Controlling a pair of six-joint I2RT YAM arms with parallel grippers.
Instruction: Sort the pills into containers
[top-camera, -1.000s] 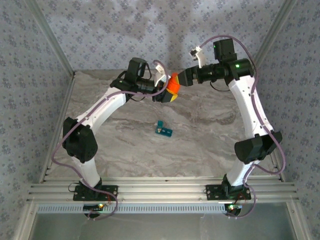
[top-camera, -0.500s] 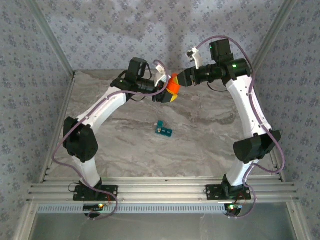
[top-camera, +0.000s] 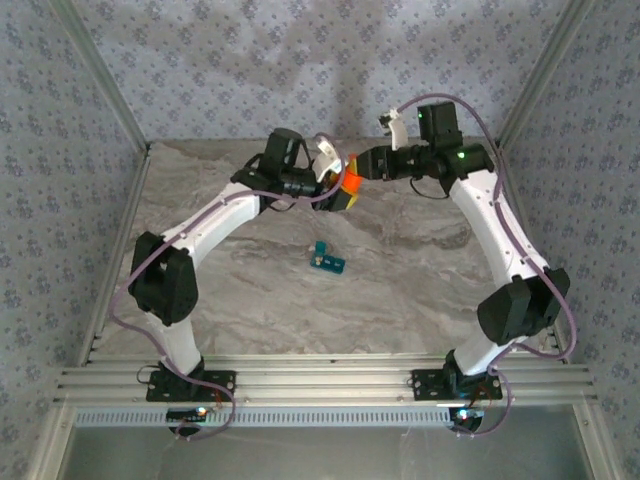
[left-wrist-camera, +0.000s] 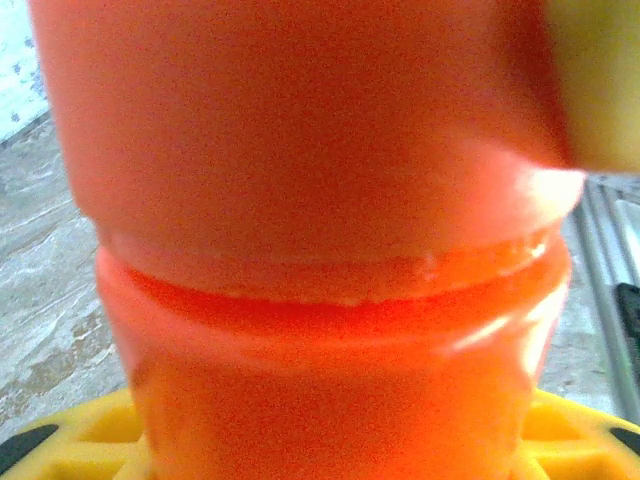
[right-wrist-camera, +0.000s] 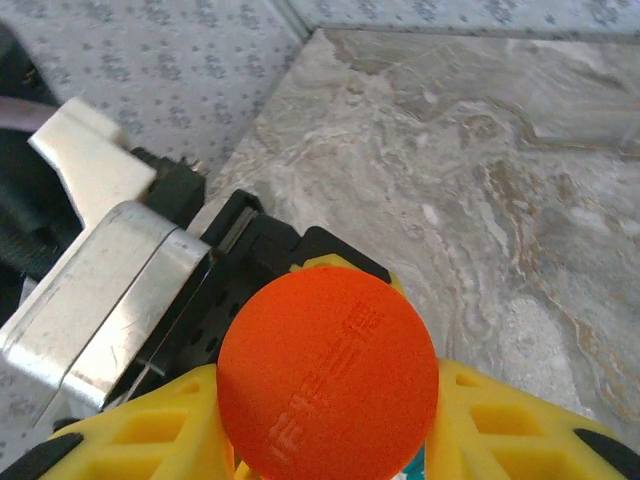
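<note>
Gripping the orange bottle around its body, the left gripper has its jaws partly closed on it and holds it up off the table, lying roughly sideways with the cap end pointing at the other arm. In the left wrist view the bottle sits between the yellow fingers at the bottom edge, with the wider cap beyond them. The right gripper meets the bottle from the opposite side. In the right wrist view its two yellow fingers press against either side of the round cap, so its jaws are closed on the cap, and the black body of the left gripper sits just behind it. The two grippers are almost nose to nose, with only the bottle between them. Well below them, toward the arm bases, the small teal pill box lies on the marbled table, apart from both grippers, with a small part at its left end sticking up.
</note>
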